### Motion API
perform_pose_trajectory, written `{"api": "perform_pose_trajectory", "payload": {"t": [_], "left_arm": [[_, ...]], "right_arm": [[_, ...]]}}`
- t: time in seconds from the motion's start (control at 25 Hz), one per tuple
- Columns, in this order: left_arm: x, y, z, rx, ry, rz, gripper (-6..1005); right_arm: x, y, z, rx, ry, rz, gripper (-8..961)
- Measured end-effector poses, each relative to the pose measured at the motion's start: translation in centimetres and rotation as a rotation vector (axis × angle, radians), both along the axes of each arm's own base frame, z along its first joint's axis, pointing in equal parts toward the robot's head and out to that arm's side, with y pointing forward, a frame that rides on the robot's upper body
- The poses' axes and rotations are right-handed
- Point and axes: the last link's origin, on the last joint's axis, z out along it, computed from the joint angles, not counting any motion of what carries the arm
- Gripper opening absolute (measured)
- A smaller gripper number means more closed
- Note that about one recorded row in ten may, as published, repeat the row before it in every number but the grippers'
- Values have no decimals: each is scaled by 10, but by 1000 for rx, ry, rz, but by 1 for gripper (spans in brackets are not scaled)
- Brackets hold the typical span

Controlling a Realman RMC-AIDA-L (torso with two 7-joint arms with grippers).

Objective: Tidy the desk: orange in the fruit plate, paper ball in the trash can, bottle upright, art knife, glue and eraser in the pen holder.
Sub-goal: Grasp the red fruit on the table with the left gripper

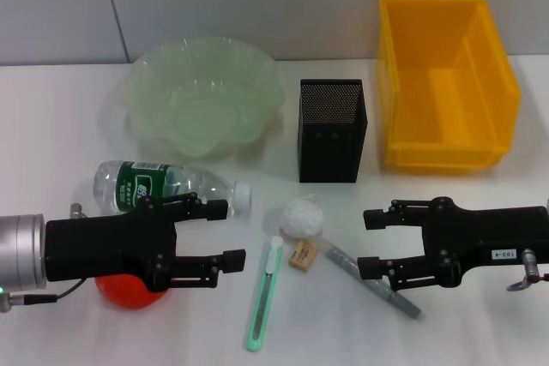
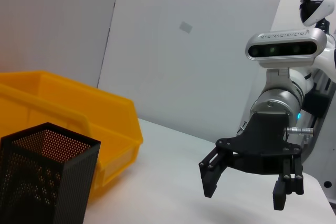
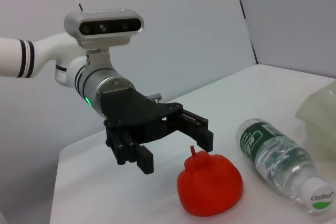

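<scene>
Orange (image 1: pixel 129 291) sits near-left on desk (image 1: pixel 51 126), under left hand (image 1: pixel 230 233), fingers wide, empty, poised over it. Right hand (image 1: pixel 367 242) wide, empty, near glue (image 1: pixel 373 282). Fruit plate (image 1: pixel 206 96) far-left.

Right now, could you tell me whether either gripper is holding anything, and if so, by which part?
Nothing is held. The left gripper hangs open above the orange, and the right gripper is open and empty.

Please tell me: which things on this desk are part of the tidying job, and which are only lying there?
Job: orange, fruit plate, paper ball, yellow bin, lying bottle, art knife, eraser, grey glue stick, pen holder.

Only lying about: nothing visible.
</scene>
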Motion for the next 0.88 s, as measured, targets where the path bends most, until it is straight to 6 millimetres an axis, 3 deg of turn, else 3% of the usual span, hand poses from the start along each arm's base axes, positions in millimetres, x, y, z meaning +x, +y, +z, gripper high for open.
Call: {"api": "perform_pose_trajectory", "payload": {"t": [0.64,0.8,0.88], "left_arm": [[-1,1,2,1,5,9,810],[-8,5,16,45,30,11,810],[-21,7,32,106,82,32,809]], "right_arm": [[-1,3,1,5,-5,4,810],[0,4,0,14,-10,-3,810],[0,4,0,14,-11,-4,810]]}}
